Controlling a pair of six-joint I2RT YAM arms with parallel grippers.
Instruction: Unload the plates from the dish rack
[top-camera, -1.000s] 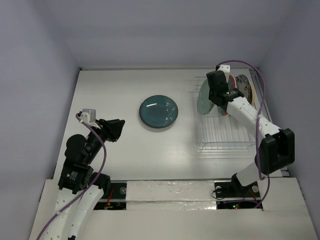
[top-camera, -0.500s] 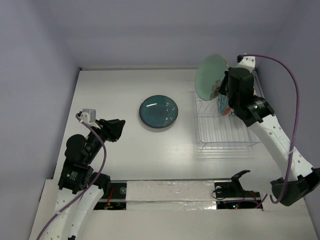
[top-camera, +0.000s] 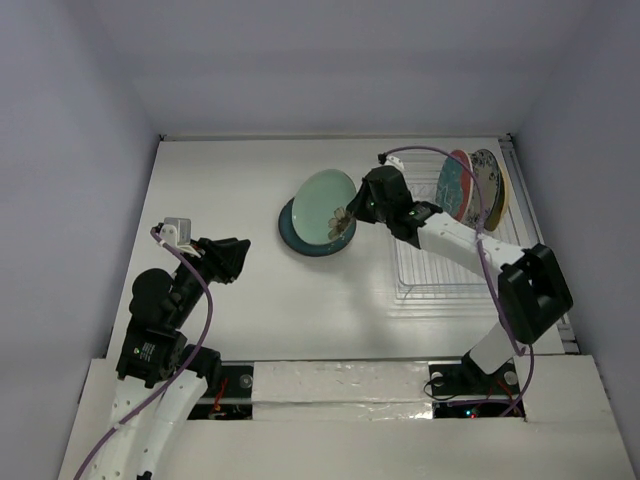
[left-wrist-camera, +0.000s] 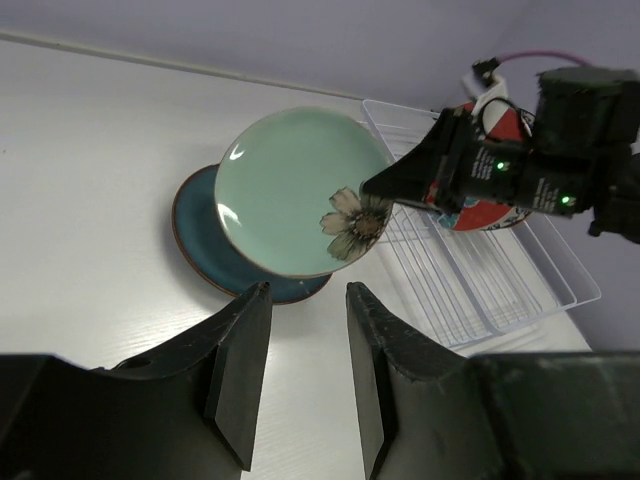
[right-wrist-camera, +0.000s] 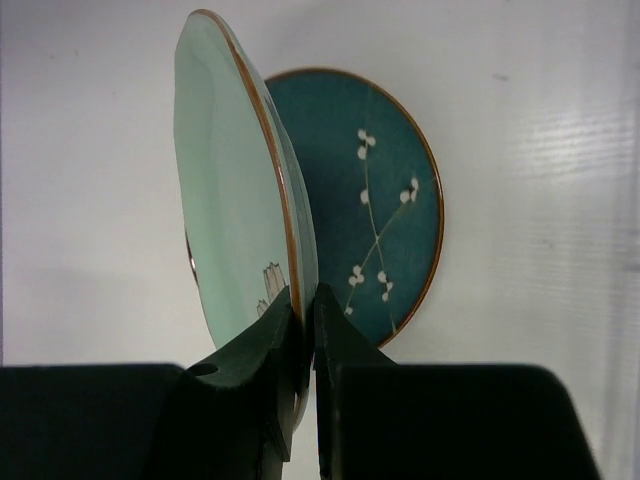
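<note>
Mint-green plate (top-camera: 322, 203) hangs tilted over the dark teal plate (top-camera: 295, 240) at frame centre, its rim pinched by the right gripper (right-wrist-camera: 305, 300). Left gripper (top-camera: 238, 258), lower left, stands spread, empty. Dish rack (top-camera: 445, 265) sits right.

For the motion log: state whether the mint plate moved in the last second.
Yes. The mint plate went left, off the dish rack, and now hangs tilted over the dark teal plate, in the right claw.

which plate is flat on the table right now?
The dark teal plate with white blossoms. The mint green plate hangs tilted over it in the right tool; the other plates stand upright in the dish rack.
</note>
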